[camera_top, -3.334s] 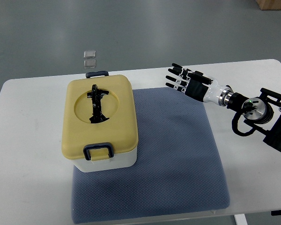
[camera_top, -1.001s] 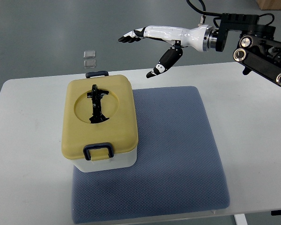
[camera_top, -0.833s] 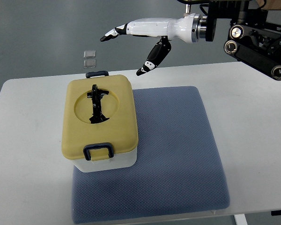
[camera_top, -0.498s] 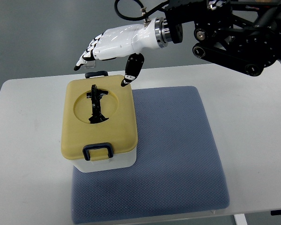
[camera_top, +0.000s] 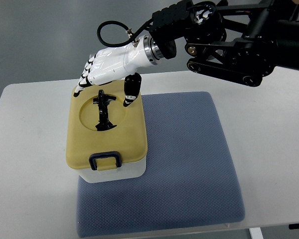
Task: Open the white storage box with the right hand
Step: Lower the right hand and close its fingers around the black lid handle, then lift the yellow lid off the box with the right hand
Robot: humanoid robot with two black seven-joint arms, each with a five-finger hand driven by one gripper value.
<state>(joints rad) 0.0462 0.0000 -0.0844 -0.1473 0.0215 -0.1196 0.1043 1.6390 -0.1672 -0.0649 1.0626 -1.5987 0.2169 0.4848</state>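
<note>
The white storage box [camera_top: 117, 172] with a yellow lid [camera_top: 129, 132] stands on the left part of a blue-grey mat [camera_top: 189, 164]. A black folding handle [camera_top: 103, 110] lies in the lid's round recess, and a dark blue latch [camera_top: 104, 160] sits on the near edge. My right hand [camera_top: 105, 79] hovers over the lid's far edge with its fingers spread. Its thumb [camera_top: 130, 90] points down at the lid's far right, and its fingertips [camera_top: 81, 85] end near the far left corner. It holds nothing. The lid is closed.
The mat lies on a white table [camera_top: 30, 149]. My right arm [camera_top: 224, 37] crosses the upper right of the picture above the table's far edge. Grey floor lies beyond the table.
My right hand has swung from the right side of the table up and leftward, then come down over the far edge of the box lid. The box has not moved.
</note>
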